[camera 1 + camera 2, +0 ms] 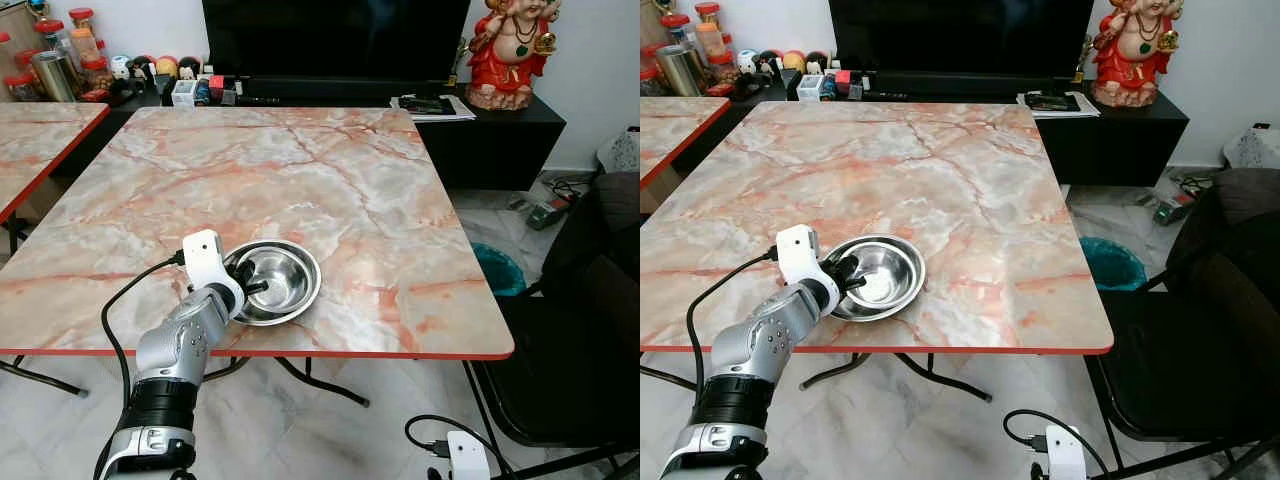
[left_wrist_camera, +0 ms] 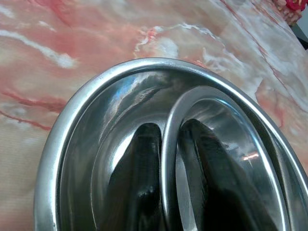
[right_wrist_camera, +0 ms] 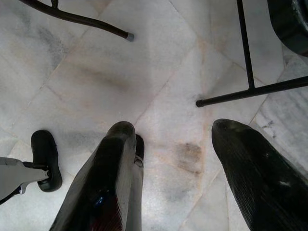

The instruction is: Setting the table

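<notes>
Left pincer (image 1: 250, 288) grips steel bowl (image 1: 283, 280)

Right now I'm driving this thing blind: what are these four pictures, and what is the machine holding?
It is a wheeled robot with two silver arms, each ending in a two-fingered black claw. The two wide pictures come from its head; the others look along each wrist. On the pink marble-patterned table sit nested shiny steel bowls, near the front edge. The left claw grips the inner bowl's rim, one finger on each side, as the left wrist picture shows. The right claw hangs open over the pale tiled floor.
</notes>
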Available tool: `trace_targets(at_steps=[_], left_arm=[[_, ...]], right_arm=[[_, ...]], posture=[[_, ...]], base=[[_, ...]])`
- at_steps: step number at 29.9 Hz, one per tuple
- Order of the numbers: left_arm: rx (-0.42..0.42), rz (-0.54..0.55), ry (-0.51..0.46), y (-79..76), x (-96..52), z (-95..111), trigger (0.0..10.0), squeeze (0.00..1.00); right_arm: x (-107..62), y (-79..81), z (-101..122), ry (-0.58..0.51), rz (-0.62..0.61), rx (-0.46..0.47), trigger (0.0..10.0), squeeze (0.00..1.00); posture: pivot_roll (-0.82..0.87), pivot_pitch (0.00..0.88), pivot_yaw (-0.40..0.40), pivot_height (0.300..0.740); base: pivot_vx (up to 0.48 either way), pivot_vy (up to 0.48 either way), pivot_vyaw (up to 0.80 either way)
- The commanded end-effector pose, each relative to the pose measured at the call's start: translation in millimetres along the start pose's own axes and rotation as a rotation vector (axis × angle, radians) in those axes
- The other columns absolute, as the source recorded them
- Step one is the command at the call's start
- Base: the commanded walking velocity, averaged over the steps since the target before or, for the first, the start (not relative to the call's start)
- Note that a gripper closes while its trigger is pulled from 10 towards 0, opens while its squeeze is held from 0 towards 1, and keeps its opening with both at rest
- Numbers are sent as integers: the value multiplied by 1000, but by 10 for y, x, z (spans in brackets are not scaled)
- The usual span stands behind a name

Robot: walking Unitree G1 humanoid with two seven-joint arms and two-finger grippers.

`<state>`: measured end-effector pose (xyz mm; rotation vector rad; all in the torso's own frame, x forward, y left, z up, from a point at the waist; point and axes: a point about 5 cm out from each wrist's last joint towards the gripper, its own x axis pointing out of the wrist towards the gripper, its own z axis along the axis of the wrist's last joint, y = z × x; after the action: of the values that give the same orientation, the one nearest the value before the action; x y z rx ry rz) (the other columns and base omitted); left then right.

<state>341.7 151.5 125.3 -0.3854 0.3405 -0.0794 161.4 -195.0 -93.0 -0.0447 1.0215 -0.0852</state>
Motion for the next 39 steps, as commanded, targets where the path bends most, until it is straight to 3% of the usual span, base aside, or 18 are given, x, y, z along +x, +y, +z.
trace_targets(at_steps=[1,2,3,8,9,10,11,14,15,18,22,25,32,38,39], left_arm=[[23,2,-1,-6,-10,35,10000,733],[25,3,-3,-4,-10,43,10000,165],[30,1,-9,-8,-8,60,10000,0],[55,-2,-21,-21,0,80,10000,0],[59,-5,-28,-29,3,86,10000,541],[62,-7,-32,-33,4,90,10000,541],[61,-8,-34,-36,6,93,10000,1000],[64,-9,-31,-42,11,92,10000,1000],[74,-11,-31,-47,11,92,10000,0],[78,-13,-32,-56,10,94,10000,0],[179,9,-52,-61,13,153,10000,0],[300,19,-73,-94,10,222,10000,0],[436,39,-113,-134,-16,348,10000,0],[490,24,-193,-213,-47,496,10000,0],[483,12,-261,-248,-70,575,10000,0]], right_arm=[[1,-28,8,2,-4,-4,10000,0],[1,-28,9,2,-4,-4,10000,0],[1,-26,13,1,-4,-4,10000,0],[4,-11,27,-3,-1,-3,10000,0],[5,-10,28,-3,-1,-3,10000,0],[5,-9,29,-3,0,-2,10000,0],[5,-8,31,-3,0,-3,10000,0],[6,-8,34,-4,-1,0,10000,0],[6,-8,35,-5,-1,-1,10000,0],[6,-9,34,-4,-2,1,10000,0],[7,-7,40,-5,-1,1,10000,0],[8,1,49,-6,2,-2,10000,0],[10,7,61,-10,2,4,10000,0],[10,5,59,-9,2,2,10000,0],[10,5,60,-9,2,4,10000,0]], posture=[[22,0,-32,740],[22,0,-32,740],[22,0,-32,740],[23,0,-30,740],[23,0,-30,740],[23,0,-30,740],[23,0,-30,740],[23,0,-30,740],[23,0,-30,740],[23,0,-30,740],[23,0,-30,740],[26,0,-30,740],[24,0,-28,740],[26,0,-28,740],[27,0,-28,740]], base=[[0,0,0],[0,0,0],[0,0,0],[0,0,0],[0,0,0],[0,0,0],[0,0,0],[0,0,0],[0,0,0],[0,0,0],[0,0,0],[0,0,0],[0,0,0],[0,0,0],[0,0,0]])
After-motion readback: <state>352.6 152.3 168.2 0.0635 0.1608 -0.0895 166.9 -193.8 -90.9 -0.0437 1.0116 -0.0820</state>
